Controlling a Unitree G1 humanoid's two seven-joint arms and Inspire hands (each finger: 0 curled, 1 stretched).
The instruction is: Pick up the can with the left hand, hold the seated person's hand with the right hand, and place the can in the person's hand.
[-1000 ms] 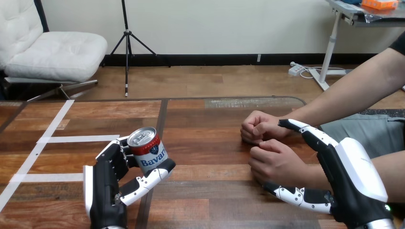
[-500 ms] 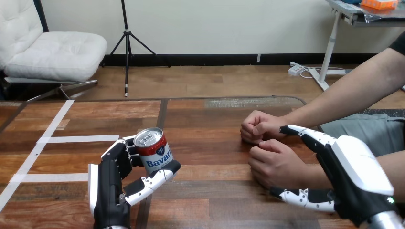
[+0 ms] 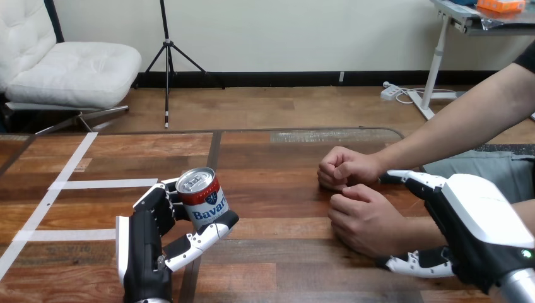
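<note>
A red, white and blue can (image 3: pixel 202 197) with a silver top leans slightly in my left hand (image 3: pixel 148 243) at the lower left. The fingers are curled behind it and the thumb lies across its lower front. The person's two hands rest as loose fists on the table at the right, the farther hand (image 3: pixel 344 167) just beyond the nearer hand (image 3: pixel 361 219). My right hand (image 3: pixel 482 230) straddles the nearer forearm: straight fingers on its far side, thumb on its near side, not closed on it.
White tape lines (image 3: pixel 69 183) cross the wooden table (image 3: pixel 277 189) at the left. A dark seam runs down the table past the can. Bare wood lies between the can and the person's fists.
My right hand has slid back to the right along the person's forearm, away from the fists. My left hand moved the can slightly right, then held still.
</note>
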